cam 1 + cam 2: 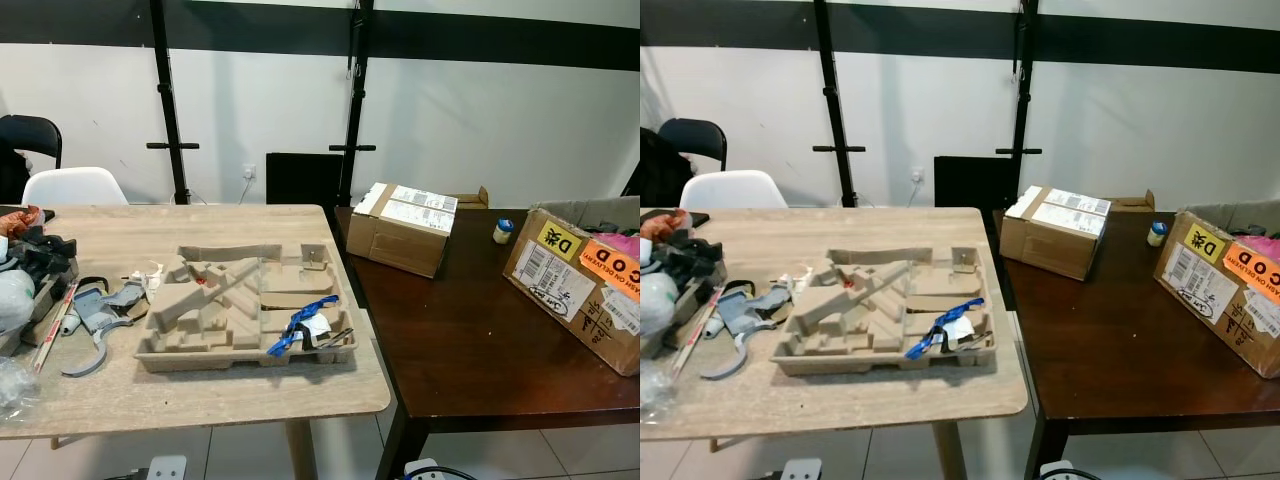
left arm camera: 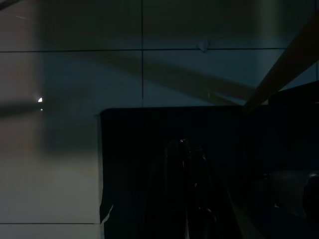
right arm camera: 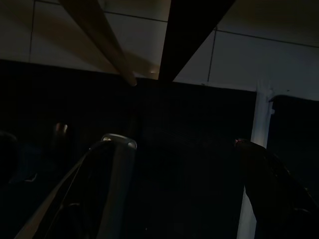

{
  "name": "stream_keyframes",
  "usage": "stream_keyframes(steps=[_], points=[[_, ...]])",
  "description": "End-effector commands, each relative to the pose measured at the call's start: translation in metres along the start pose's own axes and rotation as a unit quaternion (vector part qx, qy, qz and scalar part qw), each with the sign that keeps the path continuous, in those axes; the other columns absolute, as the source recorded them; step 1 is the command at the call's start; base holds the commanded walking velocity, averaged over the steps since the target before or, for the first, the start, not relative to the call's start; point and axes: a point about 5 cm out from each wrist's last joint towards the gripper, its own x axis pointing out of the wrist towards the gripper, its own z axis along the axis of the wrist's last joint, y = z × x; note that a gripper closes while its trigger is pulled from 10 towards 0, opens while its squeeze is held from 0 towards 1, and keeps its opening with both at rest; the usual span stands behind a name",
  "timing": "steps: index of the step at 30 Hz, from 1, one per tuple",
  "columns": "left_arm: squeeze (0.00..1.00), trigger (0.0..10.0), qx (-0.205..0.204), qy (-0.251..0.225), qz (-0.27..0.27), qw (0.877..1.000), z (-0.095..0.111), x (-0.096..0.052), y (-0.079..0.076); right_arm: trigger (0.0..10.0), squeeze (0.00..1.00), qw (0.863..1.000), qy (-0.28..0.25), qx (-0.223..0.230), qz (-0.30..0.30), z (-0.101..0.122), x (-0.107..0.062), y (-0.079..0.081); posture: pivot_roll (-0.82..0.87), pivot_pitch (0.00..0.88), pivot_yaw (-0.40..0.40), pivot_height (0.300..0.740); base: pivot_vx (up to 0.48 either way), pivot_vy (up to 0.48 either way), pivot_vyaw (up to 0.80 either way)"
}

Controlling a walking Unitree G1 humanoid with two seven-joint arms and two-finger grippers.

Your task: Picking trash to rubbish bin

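Item: moulded brown pulp-cardboard packing tray (image 1: 245, 315) holding blue ribbon scraps (image 1: 302, 322), lying flat on the pale wood-grain counter (image 1: 200, 385), long axis across the view, beside the dark brown counter (image 1: 470, 340).

Tools: left tool (image 2: 188, 152) fingers together, right tool (image 3: 187, 149) fingers apart, both hanging below the tray near the tiled floor; tray lies slightly left of centre, so the left arm is judged nearer.

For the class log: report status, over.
Left claw shut, right claw open, both hanging idle under the tables. Cardboard tray with blue strap sits on the light table, untouched. Nothing blocking it.
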Motion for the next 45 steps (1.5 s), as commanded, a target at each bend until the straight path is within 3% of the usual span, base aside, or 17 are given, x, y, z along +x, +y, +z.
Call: stream_keyframes(steps=[1,9,37,45], points=[[0.0,10.0,-0.001,-0.008,-0.004,1.0,0.003,0.0009,-0.0036,10.0,0.0,1.0,0.008,-0.003,0.004,-0.0043,-0.0004,0.0013,0.08,0.0,-0.054,0.74,0.0,0.0,0.0],[0.0,10.0,-0.019,-0.005,-0.006,1.0,0.0009,0.0005,-0.0039,10.0,0.0,1.0,0.011,-0.005,0.008,-0.0066,-0.0004,0.0038,0.08,0.0,-0.053,0.74,0.0,0.0,0.0],[0.0,10.0,-0.013,-0.01,-0.005,1.0,0.0054,0.0003,0.0023,10.0,0.0,1.0,0.017,-0.001,0.01,-0.0106,-0.0004,0.0078,0.09,0.0,-0.046,0.74,-0.262,0.0,0.0],[0.0,10.0,-0.007,-0.006,-0.005,1.0,0.0065,0.0008,0.0026,10.0,0.0,1.0,0.018,0.0,0.008,-0.0111,-0.0005,0.0072,0.09,0.0,-0.042,0.74,0.0,0.0,0.0]])
